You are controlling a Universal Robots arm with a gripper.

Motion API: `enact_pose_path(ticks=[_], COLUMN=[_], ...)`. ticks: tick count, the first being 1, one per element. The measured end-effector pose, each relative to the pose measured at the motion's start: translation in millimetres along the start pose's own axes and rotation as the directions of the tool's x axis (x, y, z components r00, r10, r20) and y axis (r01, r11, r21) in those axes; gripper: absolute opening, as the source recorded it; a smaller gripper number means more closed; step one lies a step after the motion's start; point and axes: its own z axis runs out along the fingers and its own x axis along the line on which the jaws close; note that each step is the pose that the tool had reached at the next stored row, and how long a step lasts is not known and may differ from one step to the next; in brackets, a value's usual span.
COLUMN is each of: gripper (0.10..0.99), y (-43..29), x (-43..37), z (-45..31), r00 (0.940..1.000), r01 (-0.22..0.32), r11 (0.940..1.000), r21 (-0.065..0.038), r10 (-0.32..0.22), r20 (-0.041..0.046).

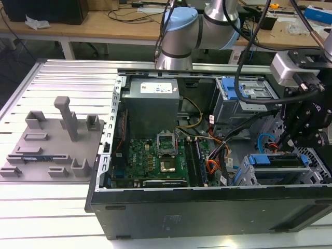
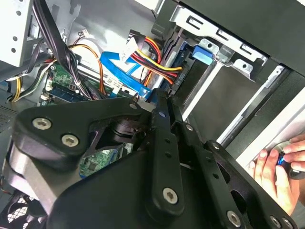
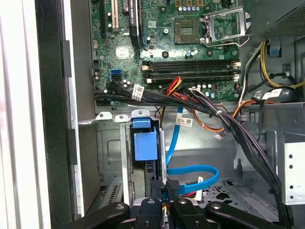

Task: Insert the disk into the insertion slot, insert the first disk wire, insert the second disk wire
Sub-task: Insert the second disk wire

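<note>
- Step in hand (judged): second wire. The disk (image 1: 275, 162) is already sitting in the slot (image 1: 248, 179) at the case (image 1: 207, 210) corner on the exterior view's right. In the first wrist view its blue frame tab is showing edge-on between the cage walls.
- The end effector (image 3: 165, 193) is reaching down inside the case, just beside the slot. In the first wrist view its fingers (image 3: 175, 198) are appearing pinched together on the dark plug of the blue wire (image 3: 198, 171).
- The blue wire is looping from the motherboard end down across the case floor and back to the plug. The plug is hanging close to the disk's rear edge; whether it is touching the socket can't be told.
- The orange wire (image 3: 212, 128) is running from the cable bundle near the board to the disk's rear edge. Its plug end isn't clear, but it is looking already plugged in.
- Seating the plug is calling for squaring it w/ the disk's socket, keeping the loop slack and avoiding the red/yellow power leads nearby.
- A person's hand (image 2: 279, 169) is resting outside the case wall in the second wrist view.
- The case is lying on its side on the bench (image 1: 52, 207).
</note>
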Motion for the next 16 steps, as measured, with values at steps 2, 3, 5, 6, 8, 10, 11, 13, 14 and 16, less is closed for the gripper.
enact_pose_path(ticks=[2, 3, 5, 6, 8, 10, 11, 13, 14, 16], gripper=[0.161, 0.161, 0.161, 0.161, 0.161, 0.161, 0.161, 0.161, 0.161, 0.161], y=[-0.1, -0.2, -0.2, -0.2, -0.2, -0.4, -0.9, -1.0, -1.0, -1.0], x=[1.4, 2.8, 4.9, 4.9, 4.9, 5.0, 4.9, 4.9, 4.9, 4.9], z=[0.5, 0.9, 1.8, 2.1, 2.8, 3.5, 4.3, 5.3, 5.7, 6.7], r00=[1.0000, 1.0000, 1.0000, 1.0000, 1.0000, 1.0000, 1.0000, 1.0000, 1.0000, 1.0000], r01=[0.000, 0.000, 0.000, 0.000, 0.000, 0.000, 0.000, 0.000, 0.000, 0.000], r11=[1.0000, 1.0000, 1.0000, 1.0000, 1.0000, 1.0000, 1.0000, 1.0000, 1.0000, 1.0000], r21=[0.000, 0.000, 0.000, 0.000, 0.000, 0.000, 0.000, -0.001, -0.001, -0.001], r10=[0.000, 0.000, 0.000, 0.000, 0.000, 0.000, 0.000, 0.000, 0.000, 0.000], r20=[0.0002, 0.0003, 0.0003, 0.0001, 0.0003, 0.0001, 0.0002, 0.0002, 0.0002, 0.0001])
